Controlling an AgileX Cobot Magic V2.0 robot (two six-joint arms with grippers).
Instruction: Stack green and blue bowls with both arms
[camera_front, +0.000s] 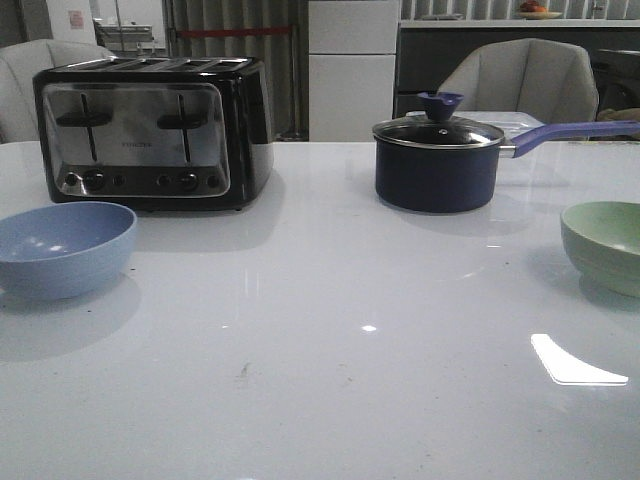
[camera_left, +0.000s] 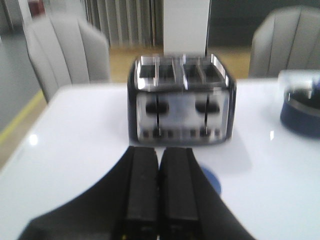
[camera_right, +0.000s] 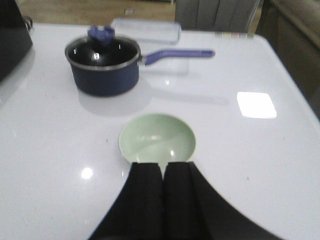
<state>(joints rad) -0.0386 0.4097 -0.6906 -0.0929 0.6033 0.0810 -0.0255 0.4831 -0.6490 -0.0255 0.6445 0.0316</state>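
The right gripper (camera_right: 163, 172) has its fingers pressed together, empty; just beyond their tips sits the green bowl (camera_right: 157, 138), pale sage, matte, round, upright and hollow. The left gripper (camera_left: 159, 160) is likewise closed on nothing, with the dusty blue bowl (camera_left: 213, 181) peeking beside its fingers, before the toaster (camera_left: 180, 100).

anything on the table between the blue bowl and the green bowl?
Nothing visible. In the front view the blue bowl sits at the table's left and the green bowl at its right, with bare table between them. The toaster and saucepan stand farther back, off that line.
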